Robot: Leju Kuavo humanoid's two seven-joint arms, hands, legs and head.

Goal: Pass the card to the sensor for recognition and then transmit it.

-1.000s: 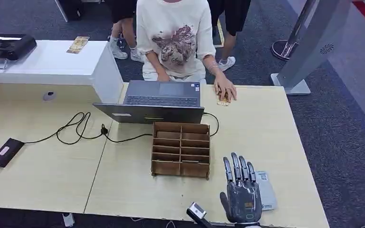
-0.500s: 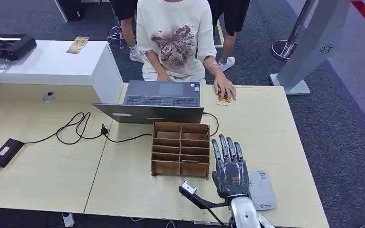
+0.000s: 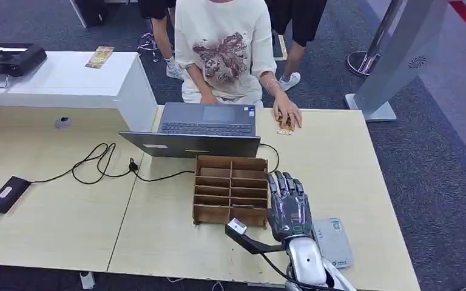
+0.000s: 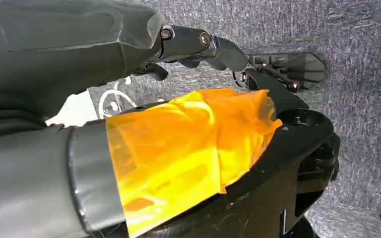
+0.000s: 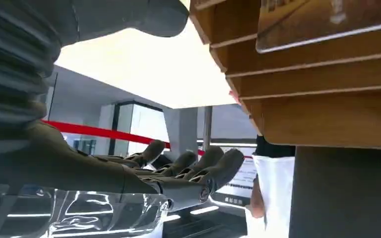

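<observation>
The wooden card rack [image 3: 231, 190] stands mid-table on the near side of the laptop [image 3: 201, 128], a card [image 5: 327, 22] lying in one slot. The right hand [image 3: 289, 205], fingers apart and empty, has advanced from the grey sensor pad [image 3: 334, 242] to the rack's side, likely reaching for a card. The left hand [image 4: 129, 44] is open.

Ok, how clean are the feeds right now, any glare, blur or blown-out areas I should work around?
Head view: even light, sharp, the right hand and wooden organizer read clearly. Right wrist view: the bright patch between the hand and the organizer is blown out, and the close organizer looks soft. Left wrist view: the orange film is glossy with highlights; the carpet is sharp.
</observation>
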